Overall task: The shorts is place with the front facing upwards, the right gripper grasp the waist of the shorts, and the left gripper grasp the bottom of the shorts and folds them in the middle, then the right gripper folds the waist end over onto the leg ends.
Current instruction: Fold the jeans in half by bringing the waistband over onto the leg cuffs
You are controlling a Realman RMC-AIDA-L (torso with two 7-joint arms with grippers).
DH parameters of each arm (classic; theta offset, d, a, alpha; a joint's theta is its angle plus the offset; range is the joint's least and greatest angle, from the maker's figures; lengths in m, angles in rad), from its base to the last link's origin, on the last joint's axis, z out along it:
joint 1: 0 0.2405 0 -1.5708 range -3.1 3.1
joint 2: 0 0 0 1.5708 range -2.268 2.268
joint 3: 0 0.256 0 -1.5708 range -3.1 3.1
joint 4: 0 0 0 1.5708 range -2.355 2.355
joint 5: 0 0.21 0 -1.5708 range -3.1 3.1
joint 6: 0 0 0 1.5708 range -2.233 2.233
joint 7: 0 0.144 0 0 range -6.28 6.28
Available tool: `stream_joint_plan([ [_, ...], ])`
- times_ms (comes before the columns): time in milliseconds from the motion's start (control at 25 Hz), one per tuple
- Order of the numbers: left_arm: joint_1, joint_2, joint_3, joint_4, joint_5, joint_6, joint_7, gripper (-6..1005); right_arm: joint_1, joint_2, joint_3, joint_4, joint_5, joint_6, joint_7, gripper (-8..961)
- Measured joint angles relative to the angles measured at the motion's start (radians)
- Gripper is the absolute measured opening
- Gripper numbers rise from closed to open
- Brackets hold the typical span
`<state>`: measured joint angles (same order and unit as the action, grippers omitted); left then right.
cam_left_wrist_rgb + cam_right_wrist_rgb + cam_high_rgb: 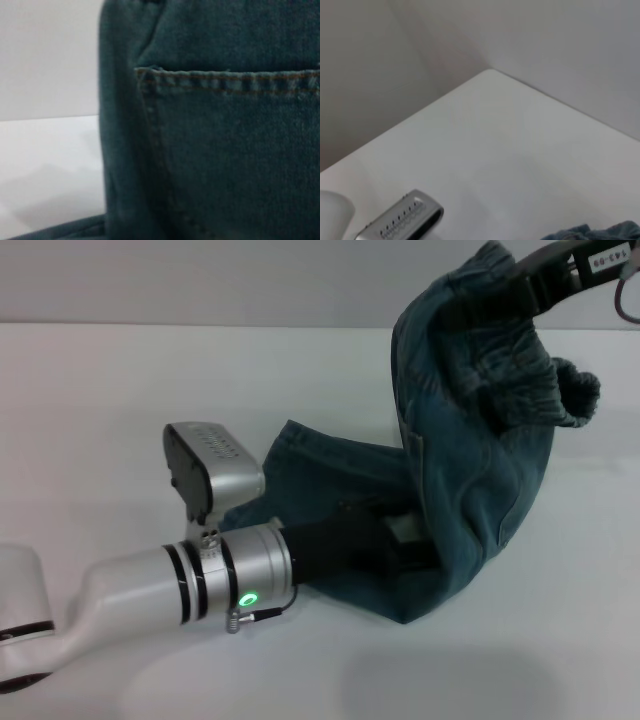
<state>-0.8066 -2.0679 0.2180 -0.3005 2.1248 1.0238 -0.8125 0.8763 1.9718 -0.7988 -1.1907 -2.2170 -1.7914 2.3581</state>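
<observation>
Overhead, right claw (540,275) pinching shorts (470,440) waist aloft, left claw (405,540) open at the hanging denim, gripping nothing

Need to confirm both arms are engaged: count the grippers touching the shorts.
2. The right gripper holds the shorts lifted by the waist, at the far right. The left gripper is low above the table, its fingers open at the hanging denim, so it grasps nothing yet.

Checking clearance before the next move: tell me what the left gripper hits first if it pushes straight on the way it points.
Denim. The left gripper is already at the side of the hanging shorts, whose fabric fills its wrist view, so it would likely press into that cloth first.
</observation>
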Motion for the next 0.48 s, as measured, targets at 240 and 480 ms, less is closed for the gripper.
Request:
stream_joint_plan([
  [240, 0.051, 0.006, 0.007, 0.074, 0.009, 0.0, -0.064, 798, -0.025, -0.006, -0.007, 0.021, -0.003, -0.001, -0.013, 69],
  [480, 0.089, 0.008, 0.009, 0.184, 0.036, 0.013, -0.165, 798, -0.042, -0.006, -0.008, 0.022, 0.001, 0.0, -0.023, 68],
])
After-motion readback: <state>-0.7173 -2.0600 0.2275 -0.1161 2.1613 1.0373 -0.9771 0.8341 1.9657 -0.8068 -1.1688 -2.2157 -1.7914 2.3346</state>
